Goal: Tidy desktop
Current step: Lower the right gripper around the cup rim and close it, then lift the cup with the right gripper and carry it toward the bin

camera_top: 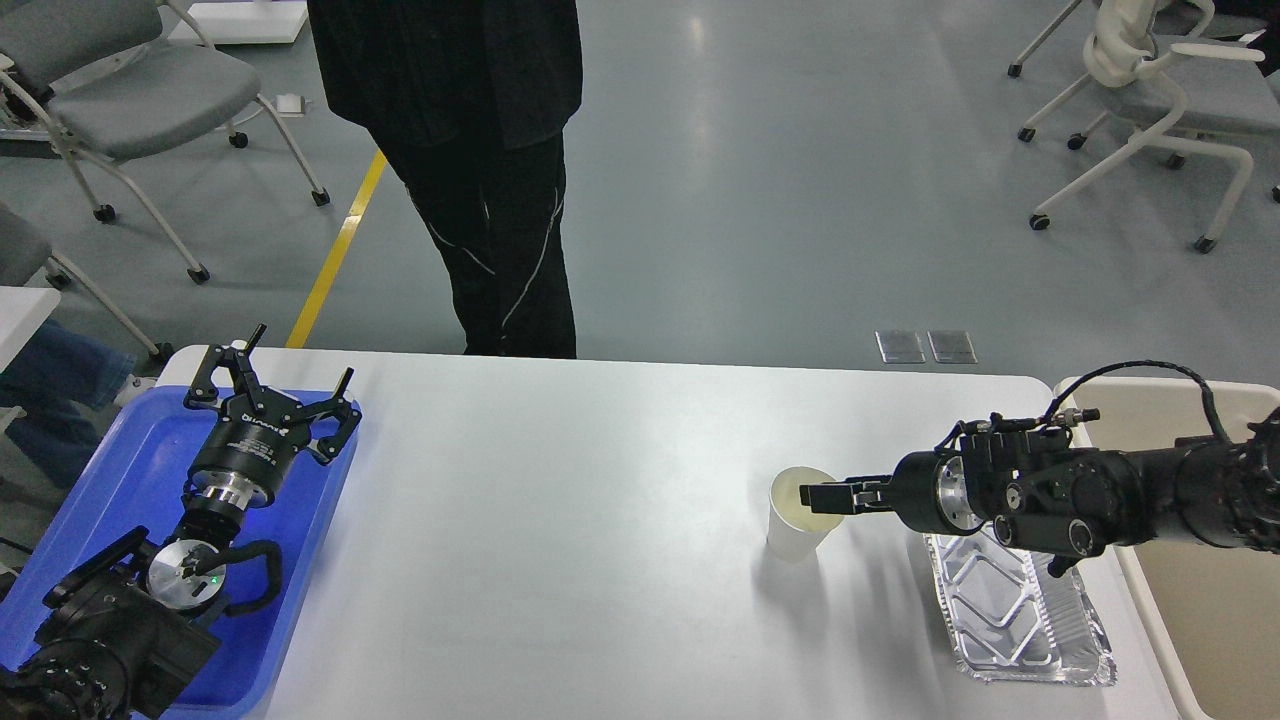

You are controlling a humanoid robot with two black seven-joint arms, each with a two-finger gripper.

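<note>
White desk [600, 500]: right gripper [815, 497] at paper cup [795, 540] rim, closure unclear; left gripper [285, 375] spread apart, over blue tray [300, 600] left of cup

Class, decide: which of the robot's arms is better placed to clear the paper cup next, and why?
Right. The right gripper is already at the paper cup rim, beside the beige bin; the left gripper hovers open over the blue tray.
</note>
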